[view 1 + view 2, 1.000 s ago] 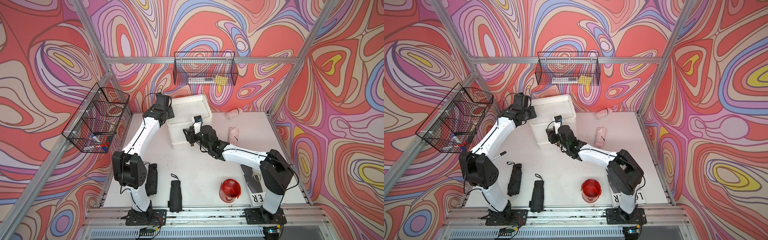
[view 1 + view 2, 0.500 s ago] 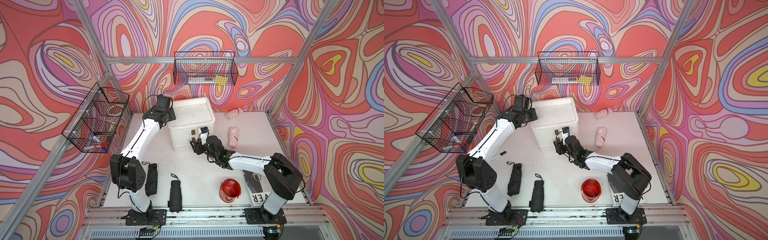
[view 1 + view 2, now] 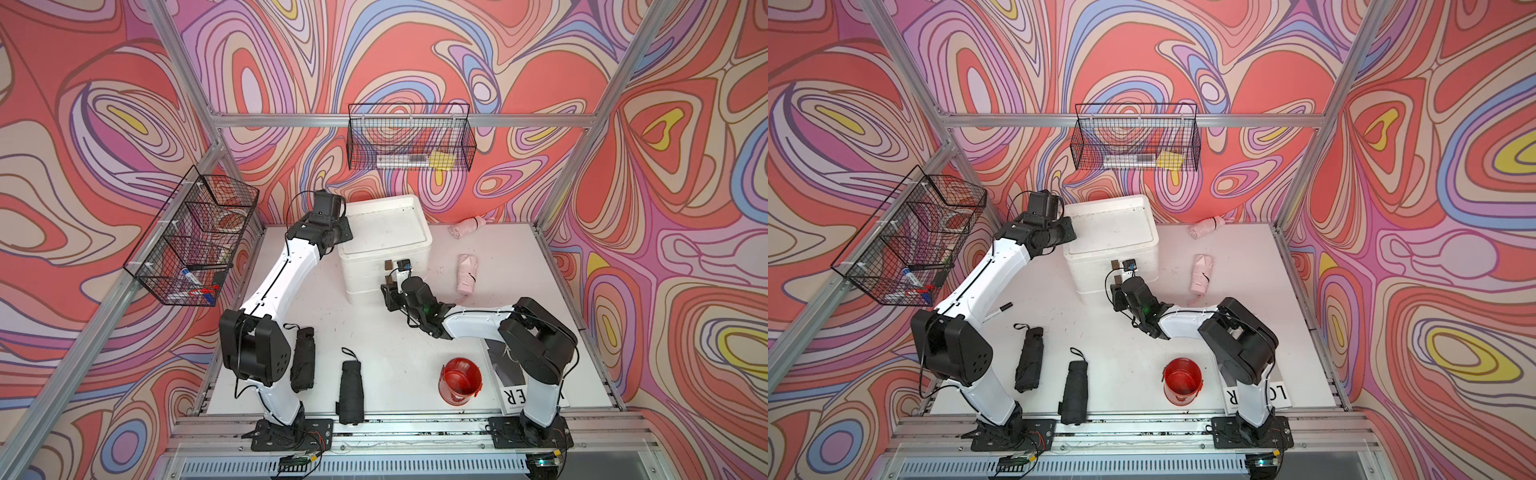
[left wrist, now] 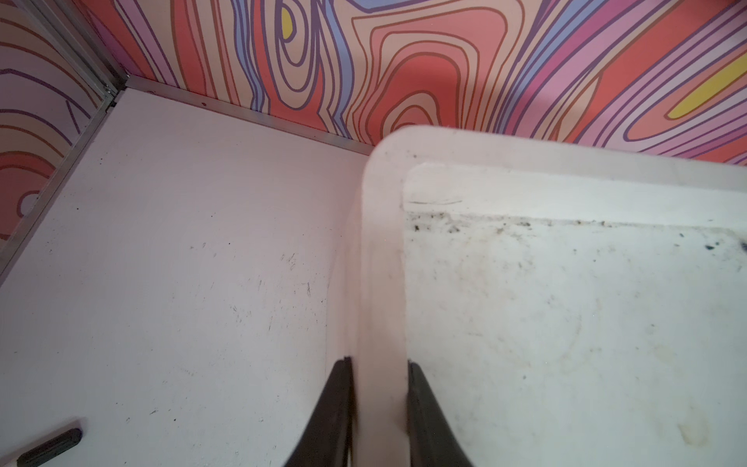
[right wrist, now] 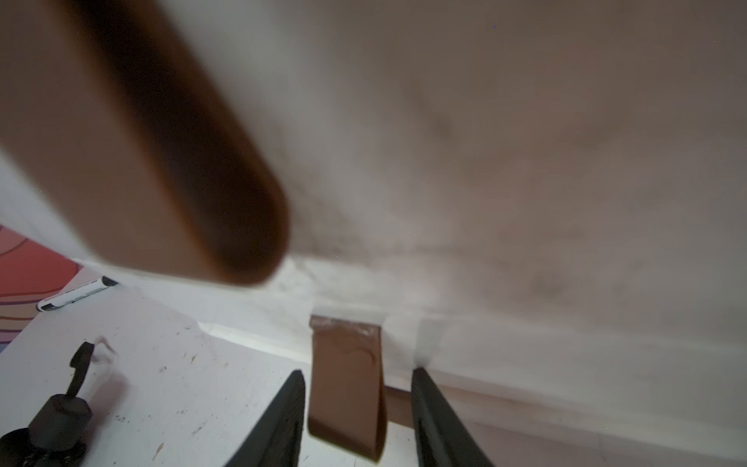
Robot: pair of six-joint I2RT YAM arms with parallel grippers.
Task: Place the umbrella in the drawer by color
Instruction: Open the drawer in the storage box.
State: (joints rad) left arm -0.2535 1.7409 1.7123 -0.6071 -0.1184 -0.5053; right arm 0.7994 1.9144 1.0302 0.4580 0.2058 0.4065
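Pinching the raised rim of the white drawer unit [image 3: 384, 232], the left gripper [image 4: 378, 364] has one dark finger [image 4: 335, 404] outside the rim and one inside, pressed tight against it with almost no opening left. Read the table as a clock seen from above, with 12 at the back wall. The drawer unit then stands at about 12, and the left arm reaches it from 7. The right gripper [image 5: 357, 370] comes in from 5 and points at the unit's front, its jaws partly open. The lower brown handle [image 5: 345, 392] stands between them, with one finger just beside the handle and a clear gap at the other, so nothing is gripped. The upper brown handle [image 5: 161, 141] looms blurred in the right wrist view. In both top views the drawer fronts look flush with the body. All four umbrellas lie folded on the table, outside the unit. The nearer pink umbrella [image 3: 466, 274] lies at about 2, near the right gripper. The farther pink umbrella [image 3: 467, 226] lies at 1, against the back wall. One black umbrella [image 3: 302, 359] lies at 8, just beside the left arm's base joint, and the second black umbrella [image 3: 350, 386] lies at 7 near the front edge. A red bucket [image 3: 460, 380] sits at 5.
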